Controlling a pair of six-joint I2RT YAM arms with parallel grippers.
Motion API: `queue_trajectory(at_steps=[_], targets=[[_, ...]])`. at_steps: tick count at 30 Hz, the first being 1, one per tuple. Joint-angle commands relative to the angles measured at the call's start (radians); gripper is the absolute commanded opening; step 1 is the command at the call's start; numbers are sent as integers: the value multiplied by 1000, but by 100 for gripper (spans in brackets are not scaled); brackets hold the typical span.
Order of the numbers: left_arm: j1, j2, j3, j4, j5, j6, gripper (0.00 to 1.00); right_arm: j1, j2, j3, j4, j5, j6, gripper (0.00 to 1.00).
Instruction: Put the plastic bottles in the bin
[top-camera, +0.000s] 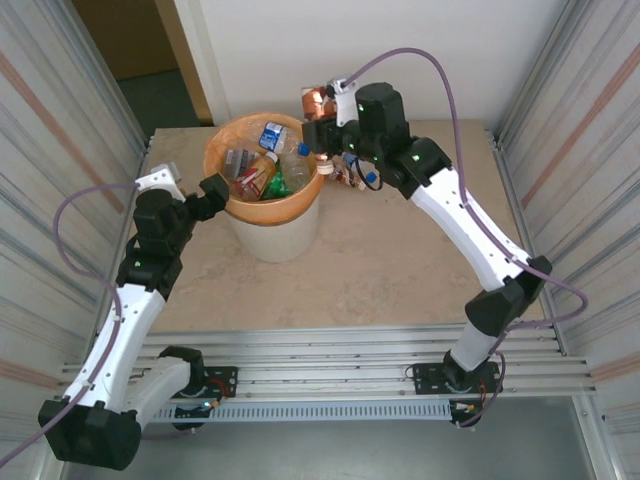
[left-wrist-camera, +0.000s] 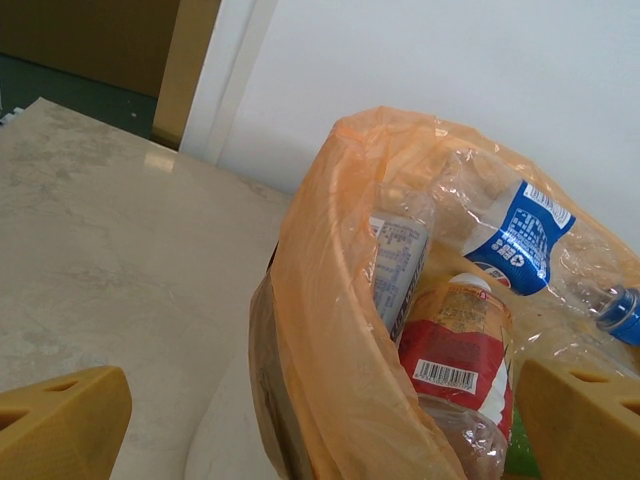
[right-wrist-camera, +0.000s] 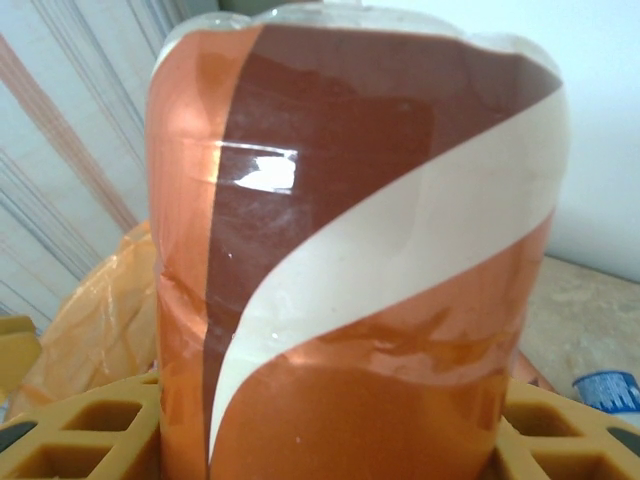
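One swirl-label bottle (right-wrist-camera: 350, 250), banded orange, brown and white, is pinched between the yellow fingers (right-wrist-camera: 85, 430) of the right gripper (top-camera: 320, 118). It is upside down in the grip, with its body rising well above the fingertips. From overhead, the bin (top-camera: 270, 235) sits just beside these jaws, on their near-left side and lower. The held bottle is either over the far-right edge of the rim or just outside it; the angle does not settle which. Below the right jaws and slightly nearer the arm bases, a few small items (top-camera: 352, 176) lie on the table (top-camera: 400, 270), close to the bin's wall.

Left gripper (left-wrist-camera: 320, 430): jaws spread wide, nothing held. The rim of the bin, draped in its orange bag (left-wrist-camera: 320, 300), stands between the two fingers. Ahead of these jaws, inside the bin:
- a red-label bottle (left-wrist-camera: 460, 345), nearest the jaws
- a grey-label bottle (left-wrist-camera: 400, 270), against the bag wall
- a blue-label bottle (left-wrist-camera: 515, 240), farthest from the jaws

All three are heaped together and touching.
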Motion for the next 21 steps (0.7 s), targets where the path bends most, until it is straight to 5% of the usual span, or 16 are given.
queue_trajectory(at_steps=[1, 11, 21], targets=[[10, 4, 6, 43, 23, -17, 99, 12, 78, 115, -51, -44, -59, 45], [9, 10, 5, 46, 26, -18, 99, 57, 291, 360, -161, -46, -146, 45], [9, 9, 2, 46, 23, -17, 99, 128, 381, 411, -219, 56, -289, 47]])
